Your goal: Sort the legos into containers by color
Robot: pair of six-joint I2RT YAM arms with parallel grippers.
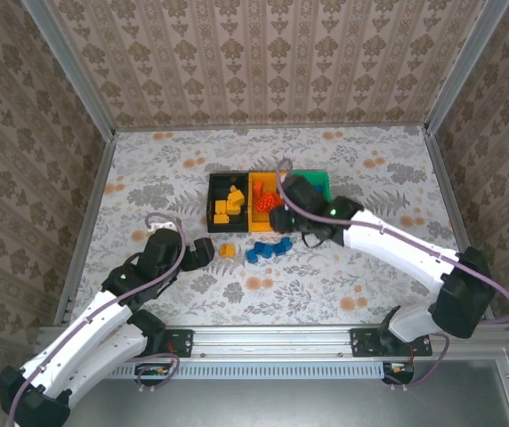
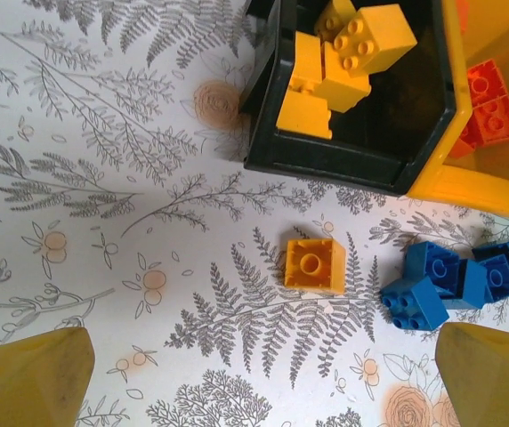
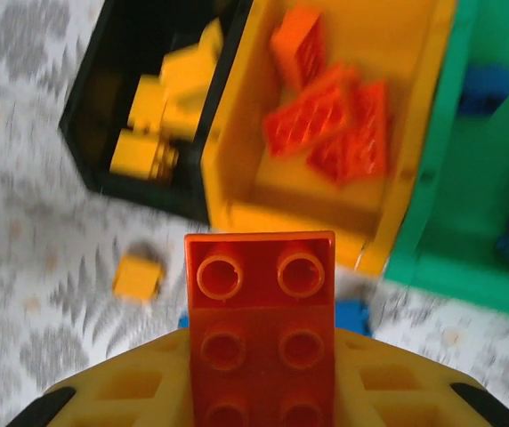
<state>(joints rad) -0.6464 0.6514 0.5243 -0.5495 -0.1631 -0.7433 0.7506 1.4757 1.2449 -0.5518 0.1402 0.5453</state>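
Observation:
My right gripper (image 3: pixel 262 384) is shut on a red-orange lego (image 3: pixel 262 320), held above the table just in front of the orange container (image 3: pixel 237 182). That container holds several red-orange legos (image 3: pixel 335 124). The black container (image 2: pixel 343 169) holds yellow legos (image 2: pixel 352 49), and the green container (image 3: pixel 441 258) has a blue lego (image 3: pixel 484 89) inside. One yellow lego (image 2: pixel 315 265) lies on the table with a cluster of blue legos (image 2: pixel 455 280) to its right. My left gripper (image 2: pixel 259 378) is open, well above the table just short of the yellow lego.
The three containers (image 1: pixel 268 191) sit joined in a row at the table's middle. My right arm (image 1: pixel 388 245) reaches in from the right and the left arm (image 1: pixel 121 294) from the lower left. Metal rails (image 1: pixel 85 222) and patterned walls bound the table.

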